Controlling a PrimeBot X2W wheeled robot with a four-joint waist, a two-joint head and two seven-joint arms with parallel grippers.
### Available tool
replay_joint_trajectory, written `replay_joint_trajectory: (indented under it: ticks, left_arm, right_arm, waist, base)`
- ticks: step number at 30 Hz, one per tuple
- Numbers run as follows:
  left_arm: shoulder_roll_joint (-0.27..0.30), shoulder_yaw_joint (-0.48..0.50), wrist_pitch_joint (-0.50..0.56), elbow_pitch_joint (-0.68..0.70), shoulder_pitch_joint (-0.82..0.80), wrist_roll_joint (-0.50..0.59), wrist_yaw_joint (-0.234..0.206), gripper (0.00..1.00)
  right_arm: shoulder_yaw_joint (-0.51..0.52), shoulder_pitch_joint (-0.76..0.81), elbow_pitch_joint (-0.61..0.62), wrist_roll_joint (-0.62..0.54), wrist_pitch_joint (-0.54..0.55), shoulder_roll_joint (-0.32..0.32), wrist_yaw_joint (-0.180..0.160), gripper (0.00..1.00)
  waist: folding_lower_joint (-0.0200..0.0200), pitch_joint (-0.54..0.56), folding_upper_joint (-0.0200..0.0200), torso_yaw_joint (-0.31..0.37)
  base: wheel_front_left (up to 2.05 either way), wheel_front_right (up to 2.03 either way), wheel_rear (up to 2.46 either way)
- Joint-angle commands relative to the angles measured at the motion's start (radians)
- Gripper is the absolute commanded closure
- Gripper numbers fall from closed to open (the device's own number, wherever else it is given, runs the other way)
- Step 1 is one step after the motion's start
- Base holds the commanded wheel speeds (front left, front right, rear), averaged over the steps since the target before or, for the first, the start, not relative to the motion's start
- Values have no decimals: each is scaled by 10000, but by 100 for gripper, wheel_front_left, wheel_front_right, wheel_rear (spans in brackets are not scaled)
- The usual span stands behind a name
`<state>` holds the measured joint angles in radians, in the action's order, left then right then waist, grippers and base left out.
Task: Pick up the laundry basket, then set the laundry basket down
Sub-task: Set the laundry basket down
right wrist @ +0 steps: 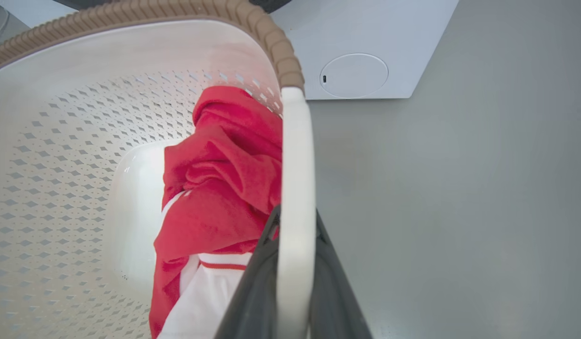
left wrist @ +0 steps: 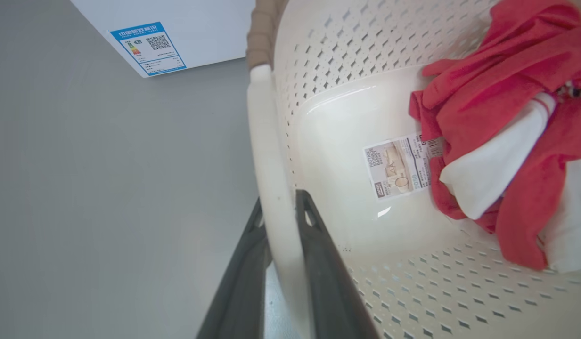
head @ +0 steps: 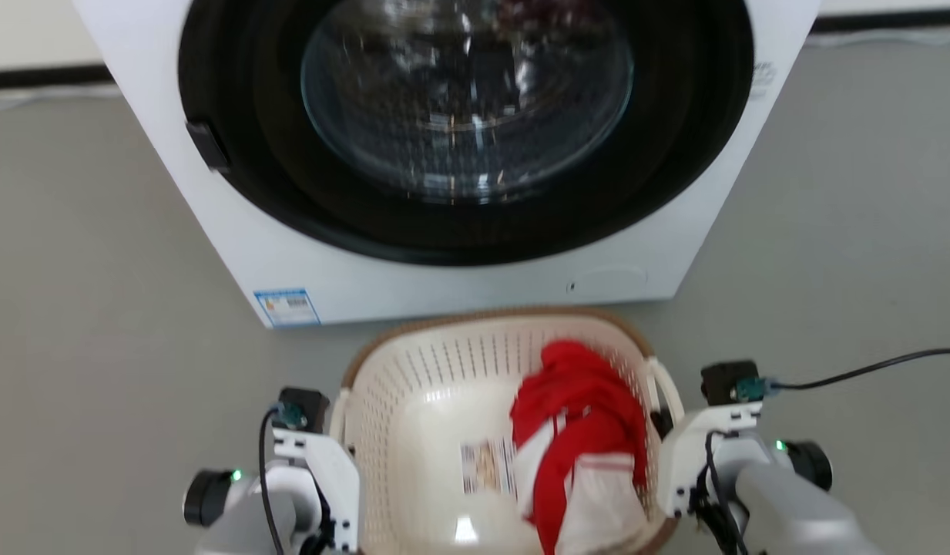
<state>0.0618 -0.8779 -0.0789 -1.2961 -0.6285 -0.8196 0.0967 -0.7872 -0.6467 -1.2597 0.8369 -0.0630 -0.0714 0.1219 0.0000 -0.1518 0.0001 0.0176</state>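
The left pincer (left wrist: 280, 207) pinches the laundry basket (head: 413, 370) by its white side handle (left wrist: 266, 141), one dark finger inside the bar and one outside. The right pincer (right wrist: 295, 221) pinches the opposite handle (right wrist: 295, 155) the same way. Gripping both handles at once looks meant to keep the basket level, since the red and white clothes (head: 582, 416) are heaped nearer the right pincer and could tip it.

The basket is between the two pincers; I cannot tell whether its bottom is off the floor (head: 97, 270). A paper label (left wrist: 398, 165) lies on the bottom, inward of the left pincer.

Just ahead of both pincers the brown rim (right wrist: 281, 47) comes near the washing machine (head: 305, 254), so forward room is small. Outward of each pincer runs grey floor, which gives room sideways. A black cable (head: 867, 370) trails outward from the right arm. Setting down probably goes best straight below.
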Motion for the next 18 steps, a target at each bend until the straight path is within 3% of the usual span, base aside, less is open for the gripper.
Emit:
replay_joint_trajectory:
  ticks: [1,18]
  left_arm:
    - [146,111,-204,148,-502,96,-44,100]
    - [553,119,-1634,264,-2047,372,-274,100]
  right_arm:
    - [-157,-336,302,22,-296,212,88,100]
    - [85,-1723,-97,-143,-1852,212,88,100]
  waist:
    - [0,-485,-1,-36]
    - [0,-3650,-1,-86]
  base:
    - [0,0,0]
    - [0,0,0]
